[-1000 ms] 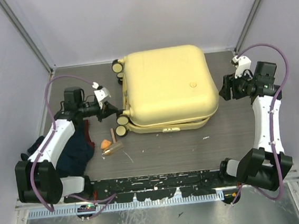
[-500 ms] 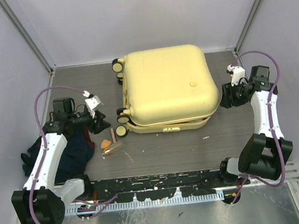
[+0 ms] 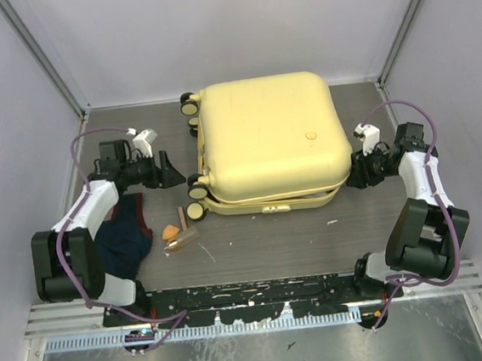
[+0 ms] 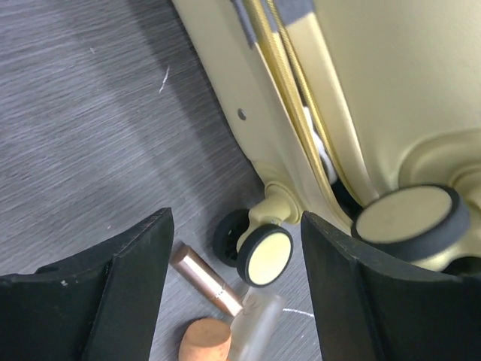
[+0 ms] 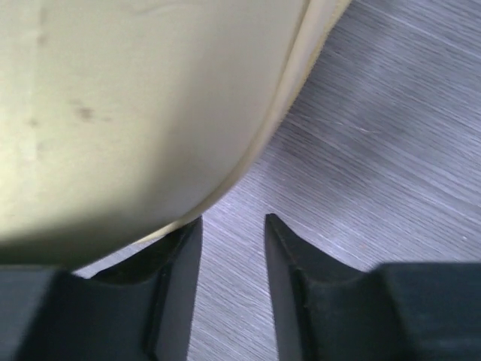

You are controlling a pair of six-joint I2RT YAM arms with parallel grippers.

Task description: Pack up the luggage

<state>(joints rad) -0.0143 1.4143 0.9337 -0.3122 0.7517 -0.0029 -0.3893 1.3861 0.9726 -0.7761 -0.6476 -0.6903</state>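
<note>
The luggage (image 3: 267, 139), a pale-yellow hard-shell suitcase, lies flat mid-table with its lid down and a narrow gap along the front seam. My left gripper (image 3: 172, 170) is open just left of its wheels. In the left wrist view the open gripper (image 4: 237, 256) frames a yellow-black wheel (image 4: 264, 254), and the suitcase shell (image 4: 391, 90) fills the upper right. My right gripper (image 3: 353, 174) is at the suitcase's right front corner. In the right wrist view it (image 5: 233, 241) is open over bare table, one fingertip tucked under the shell's (image 5: 135, 105) edge.
A rose-gold tube (image 4: 207, 282), an orange lump (image 4: 204, 342) and a clear bottle (image 4: 259, 323) lie on the table by the front-left wheel. Dark clothing (image 3: 119, 239) is heaped under the left arm. Grey walls enclose the table on three sides.
The left gripper has opened and now points at the suitcase's left wheels. The right gripper has moved nearer and inward to the suitcase's right front corner, its jaws narrowing.
</note>
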